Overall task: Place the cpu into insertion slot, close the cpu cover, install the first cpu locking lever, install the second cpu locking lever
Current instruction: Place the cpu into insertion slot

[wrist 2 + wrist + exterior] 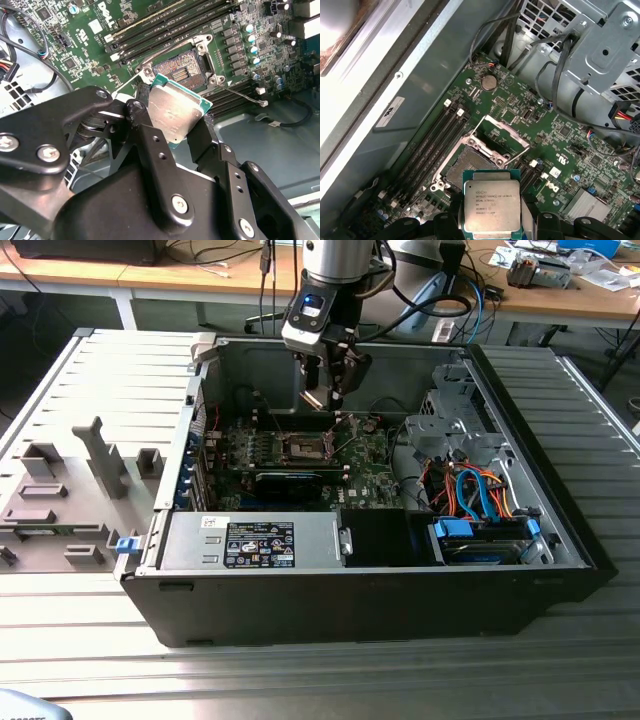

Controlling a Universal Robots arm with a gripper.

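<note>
I see jaws pinching silvery square cpu (491, 207) over empty dark-centred insertion slot (469, 169); metal-frame cpu cover (510, 131) up, reckon everything left.

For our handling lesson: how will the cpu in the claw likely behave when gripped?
The cpu looks like a stiff flat plate, so it is unlikely to flex. Its smooth metal face may slip; the claw pinches only its edges. Its thin green rim probably does not chip easily.

Several lines of small engraved print cover the metal face of the cpu (492, 205) in the first wrist view. A white logo (551, 186) is printed on the green motherboard (547, 132). In the exterior view, a black label (258, 544) with white print sits mid-top on the power supply housing (195, 540); its print is too small to read.
</note>
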